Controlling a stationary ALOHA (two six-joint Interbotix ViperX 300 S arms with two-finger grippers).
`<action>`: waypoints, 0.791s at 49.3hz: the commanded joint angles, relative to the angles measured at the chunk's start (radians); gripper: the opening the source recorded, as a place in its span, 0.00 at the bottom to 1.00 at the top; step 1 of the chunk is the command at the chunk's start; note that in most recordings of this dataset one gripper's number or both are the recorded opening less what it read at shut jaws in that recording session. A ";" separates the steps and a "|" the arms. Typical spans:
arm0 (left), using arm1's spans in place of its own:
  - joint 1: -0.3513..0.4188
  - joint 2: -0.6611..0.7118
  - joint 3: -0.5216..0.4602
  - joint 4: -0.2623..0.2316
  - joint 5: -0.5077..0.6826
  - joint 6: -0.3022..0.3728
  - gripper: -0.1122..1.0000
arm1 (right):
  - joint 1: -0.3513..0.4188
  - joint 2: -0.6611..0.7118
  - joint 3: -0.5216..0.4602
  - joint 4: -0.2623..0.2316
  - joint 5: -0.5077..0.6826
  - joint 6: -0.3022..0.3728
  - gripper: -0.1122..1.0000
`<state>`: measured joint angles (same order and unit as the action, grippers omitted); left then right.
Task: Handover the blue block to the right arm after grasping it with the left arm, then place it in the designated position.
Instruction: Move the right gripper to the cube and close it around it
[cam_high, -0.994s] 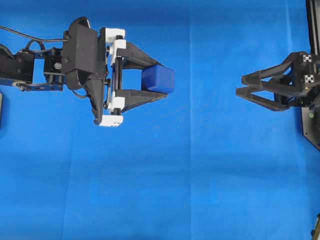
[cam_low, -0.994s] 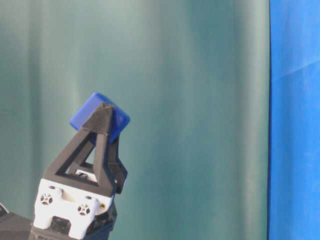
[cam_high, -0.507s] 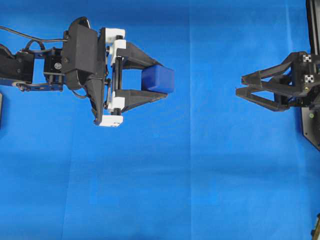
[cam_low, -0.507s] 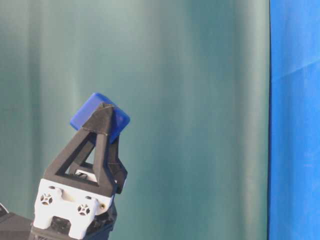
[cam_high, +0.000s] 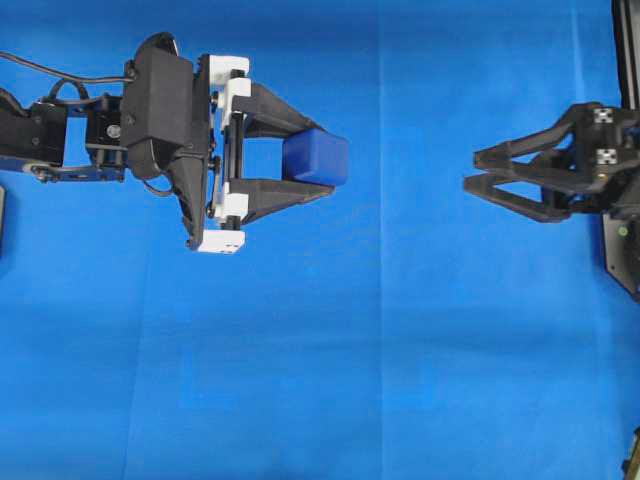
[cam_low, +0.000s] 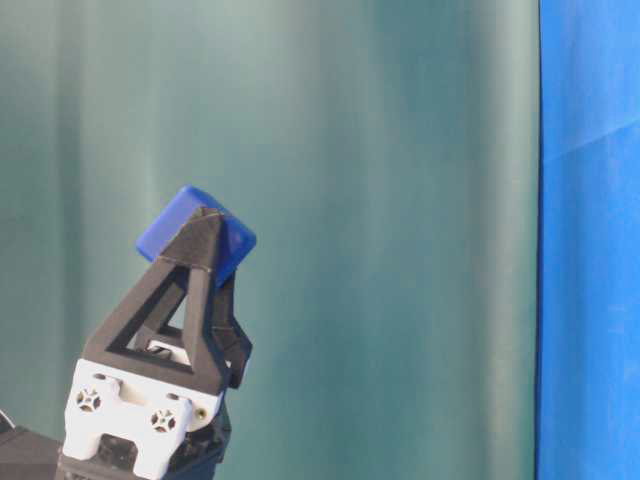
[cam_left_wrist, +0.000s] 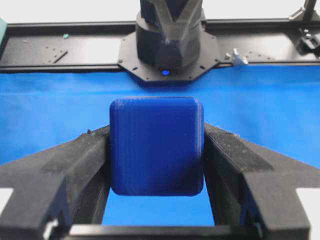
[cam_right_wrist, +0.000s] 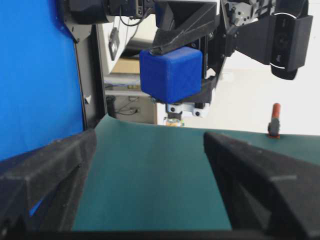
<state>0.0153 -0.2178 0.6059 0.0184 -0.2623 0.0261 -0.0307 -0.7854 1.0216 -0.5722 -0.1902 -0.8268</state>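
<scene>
blue cloth (cam_high: 400, 380) underneath; left gripper (cam_high: 322, 160) clamps the small dark-blue rounded cube (cam_high: 315, 158), while the all-black right gripper (cam_high: 472, 172) gapes wide, holding nothing.

- My overhead view looks straight down on the blue cloth-covered tabletop (cam_high: 400, 350).
- My table-level view sits close, facing a green backdrop (cam_low: 380, 200).
- My left wrist view looks along its own jaws.
- My right wrist view faces back; all four share the small dark-blue rounded cube (cam_high: 315, 158).

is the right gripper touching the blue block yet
Apart. The overhead view shows a wide stretch of cloth between the right gripper and the blue block, held by the left gripper.
</scene>
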 joint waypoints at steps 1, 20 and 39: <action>0.000 -0.029 -0.012 -0.002 -0.012 0.002 0.51 | -0.002 0.041 -0.054 0.006 -0.009 0.003 0.95; -0.002 -0.029 -0.011 -0.002 -0.012 0.002 0.51 | -0.032 0.288 -0.215 0.009 -0.089 0.003 0.95; -0.002 -0.031 -0.011 -0.002 -0.012 0.005 0.51 | -0.040 0.488 -0.383 0.009 -0.089 0.005 0.95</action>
<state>0.0153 -0.2178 0.6075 0.0169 -0.2623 0.0291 -0.0690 -0.3221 0.6918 -0.5676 -0.2715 -0.8253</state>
